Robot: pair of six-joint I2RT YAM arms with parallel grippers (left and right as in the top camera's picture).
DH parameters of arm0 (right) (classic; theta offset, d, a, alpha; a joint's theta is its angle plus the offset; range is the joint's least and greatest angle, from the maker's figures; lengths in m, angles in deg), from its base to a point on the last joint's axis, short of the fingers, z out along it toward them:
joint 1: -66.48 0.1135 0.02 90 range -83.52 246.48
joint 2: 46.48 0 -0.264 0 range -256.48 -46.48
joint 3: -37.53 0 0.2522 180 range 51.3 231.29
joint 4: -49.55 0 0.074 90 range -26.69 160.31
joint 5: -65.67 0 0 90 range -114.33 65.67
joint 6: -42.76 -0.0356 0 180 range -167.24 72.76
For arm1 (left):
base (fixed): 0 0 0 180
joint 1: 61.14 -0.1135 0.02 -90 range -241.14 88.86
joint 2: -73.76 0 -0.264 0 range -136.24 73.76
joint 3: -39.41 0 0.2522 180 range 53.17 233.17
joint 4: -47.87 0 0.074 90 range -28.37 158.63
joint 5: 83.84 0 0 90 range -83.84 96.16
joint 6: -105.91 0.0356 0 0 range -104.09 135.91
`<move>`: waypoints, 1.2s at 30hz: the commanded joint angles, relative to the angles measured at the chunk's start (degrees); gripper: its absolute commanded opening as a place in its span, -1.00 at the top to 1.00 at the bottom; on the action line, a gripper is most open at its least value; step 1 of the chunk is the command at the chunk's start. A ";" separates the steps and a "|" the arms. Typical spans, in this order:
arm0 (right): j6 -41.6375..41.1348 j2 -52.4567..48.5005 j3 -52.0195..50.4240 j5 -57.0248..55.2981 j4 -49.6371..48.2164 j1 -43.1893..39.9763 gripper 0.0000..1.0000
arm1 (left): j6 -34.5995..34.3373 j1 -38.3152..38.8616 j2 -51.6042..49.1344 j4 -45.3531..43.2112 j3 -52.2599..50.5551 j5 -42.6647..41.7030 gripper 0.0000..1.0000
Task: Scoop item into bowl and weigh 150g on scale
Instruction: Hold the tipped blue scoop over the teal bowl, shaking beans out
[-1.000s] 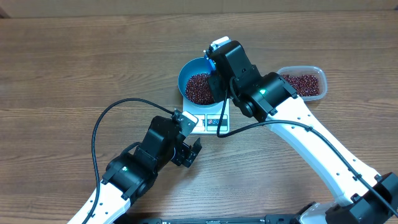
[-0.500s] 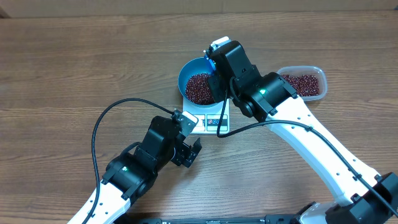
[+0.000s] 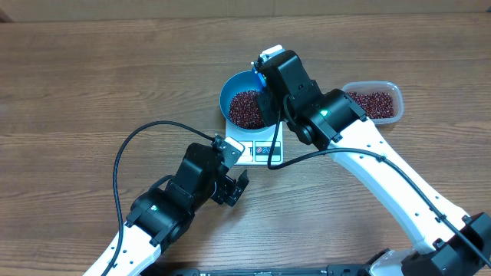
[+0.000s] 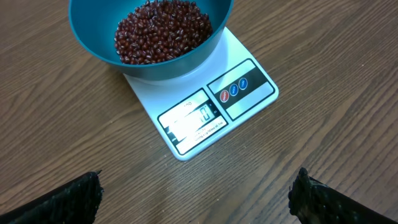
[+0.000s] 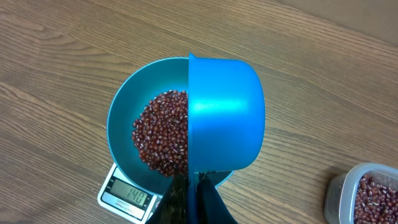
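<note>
I take this for a robotics lab bench: a plain wood-grain table (image 3: 77, 77) carries a white-and-black left arm (image 3: 165, 207) and right arm (image 3: 376, 157), with a loose black cable (image 3: 117, 169) looping off the left one. The few household things on it sit like test props: a white kitchen scale (image 4: 186, 130), a teal bowl (image 4: 93, 37) of red-brown beans (image 4: 161, 31), a blue scoop (image 5: 224, 112) and a clear plastic tub (image 3: 371, 85). My views end at the tabletop, so I cannot tell the room around it.
</note>
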 commanded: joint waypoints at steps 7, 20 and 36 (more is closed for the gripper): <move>0.20 1.25 1.25 -1.03 -0.22 -0.04 0.92 | -0.35 -0.31 0.70 -0.13 -0.37 -0.31 -0.99; 2.38 1.25 1.25 -1.92 -0.22 -0.04 0.92 | -0.37 -0.31 0.70 -0.13 -0.37 -0.31 -0.99; 6.05 1.25 1.25 -2.51 -0.50 -0.04 0.92 | -0.35 -0.31 0.70 -0.13 -0.37 -0.31 -0.99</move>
